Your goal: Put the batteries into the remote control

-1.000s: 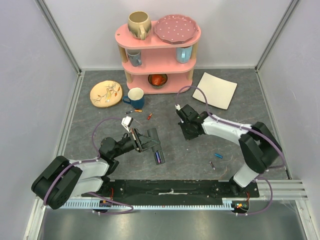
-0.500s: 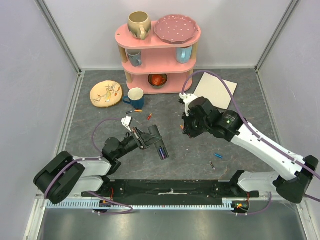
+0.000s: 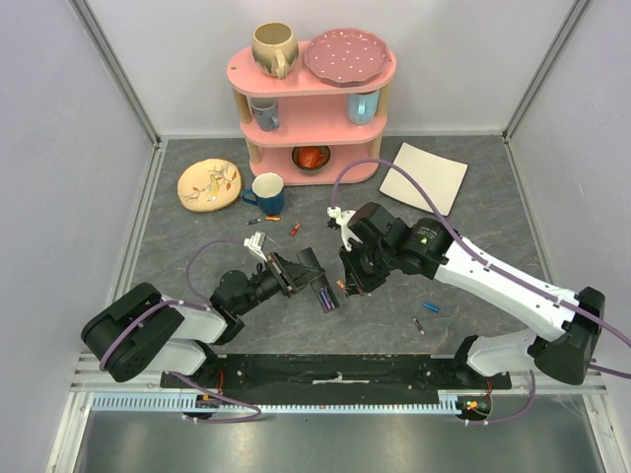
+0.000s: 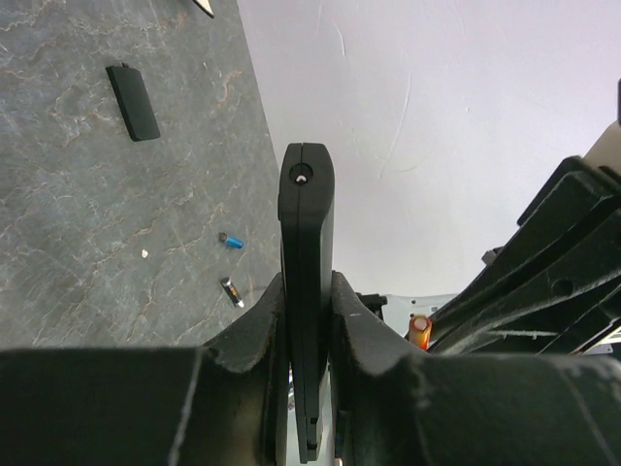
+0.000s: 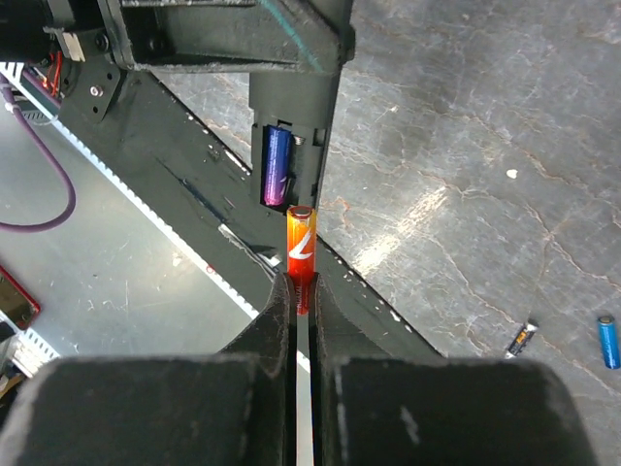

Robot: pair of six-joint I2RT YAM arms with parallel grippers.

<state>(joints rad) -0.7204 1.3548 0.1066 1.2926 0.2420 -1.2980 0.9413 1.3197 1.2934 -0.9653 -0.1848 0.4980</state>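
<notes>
My left gripper [image 3: 304, 268] is shut on the black remote control [image 3: 321, 292], holding it edge-on in the left wrist view [image 4: 307, 233]. The open compartment holds a blue-purple battery [image 5: 277, 165]. My right gripper [image 3: 347, 280] is shut on an orange-red battery [image 5: 301, 243], whose tip is still a little short of the compartment's empty slot on the remote [image 5: 296, 107]. That battery also shows in the left wrist view [image 4: 419, 331]. The black back cover [image 4: 133, 101] lies flat on the table. A blue battery [image 3: 431, 306] and a dark battery [image 3: 418, 325] lie loose to the right.
Three more small batteries [image 3: 264, 219] [image 3: 294, 229] lie near a blue mug [image 3: 266, 192]. A yellow plate [image 3: 209, 183], a pink shelf [image 3: 311, 108] with crockery and a white square plate [image 3: 424, 177] stand at the back. The arm rail [image 3: 335, 372] runs along the near edge.
My right arm has swung left and toward me with the orange-red battery, close to the remote. My left gripper has lowered the remote and shifted it slightly right.
</notes>
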